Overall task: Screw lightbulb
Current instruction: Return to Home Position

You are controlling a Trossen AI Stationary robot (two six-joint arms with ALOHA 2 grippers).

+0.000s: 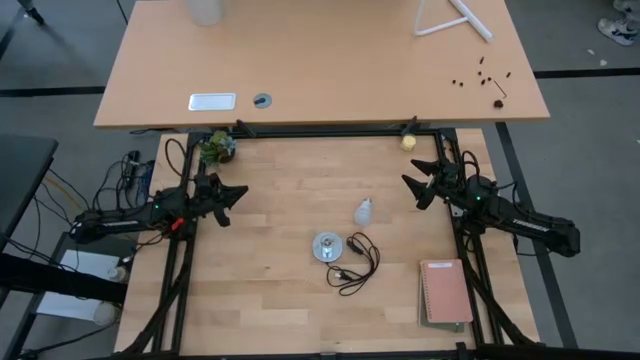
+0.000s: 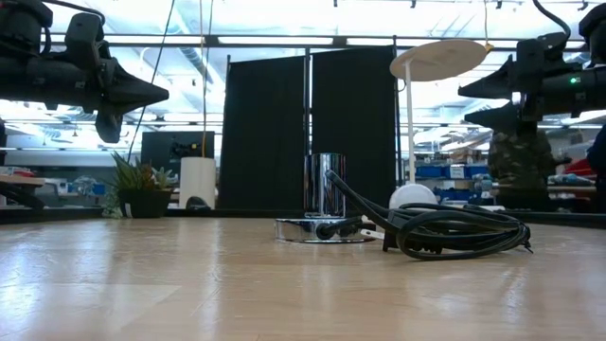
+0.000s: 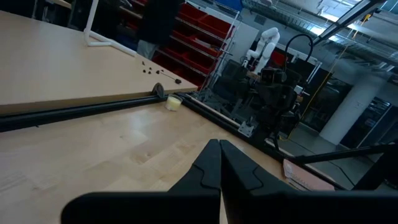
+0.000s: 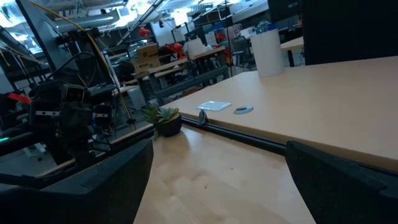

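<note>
The small white lightbulb [image 1: 364,211] lies on its side on the wooden table, just far-right of the round silvery socket disc [image 1: 327,246]. The disc's black cord [image 1: 355,265] coils to its right. In the low view the bulb [image 2: 412,196] shows behind the cord [image 2: 454,232], and the socket [image 2: 325,199] stands upright. My left gripper [image 1: 238,192] is shut and empty, above the table left of the bulb; its fingers [image 3: 219,152] are closed together. My right gripper [image 1: 408,186] is open and empty, above the table right of the bulb, and shows wide apart in its wrist view [image 4: 217,180].
A pinkish notebook [image 1: 445,292] lies at the near right. A small potted plant [image 1: 217,148] stands at the far left corner. A yellowish candle or jar stands at the far edge. A black frame rail [image 1: 320,130] runs along the far edge, with a larger table [image 1: 320,60] beyond.
</note>
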